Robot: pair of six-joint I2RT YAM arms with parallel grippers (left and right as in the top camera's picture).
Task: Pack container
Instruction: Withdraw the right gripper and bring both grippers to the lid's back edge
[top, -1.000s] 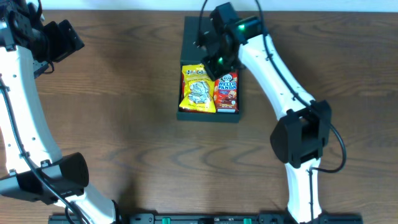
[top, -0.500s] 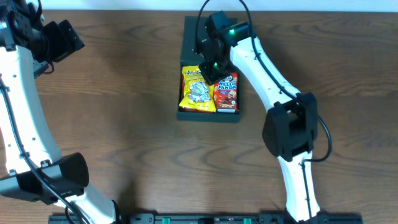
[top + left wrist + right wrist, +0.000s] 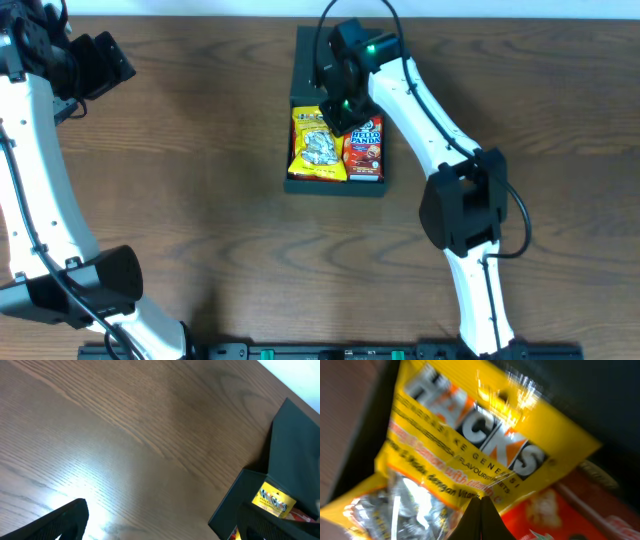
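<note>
Since two snack packets already lie inside the container (image 3: pixel 335 188), the step in hand is judged to be the settling of the contents, with the closing of the lid not yet done. The container is set at the middle of the far edge of the table (image 3: pixel 200 160), its flap lid (image 3: pixel 312 55) laid open toward that edge. A yellow packet (image 3: pixel 318 145) and a red packet (image 3: pixel 365 150) are lodged in it side by side. The right gripper (image 3: pixel 337 112) is held low over the far ends of the packets. In the right wrist view its fingers (image 3: pixel 472 527) are seen drawn together to a point just above the yellow packet, with nothing visible between them; whether the packet is touched cannot be told. The left gripper (image 3: pixel 100 62) is found near the far left corner, well apart from the container, its fingers (image 3: pixel 67 517) spread wide and empty. The next move is judged to call for the right fingers to be lifted clear, so that the flap may be folded over without a packet being caught.
</note>
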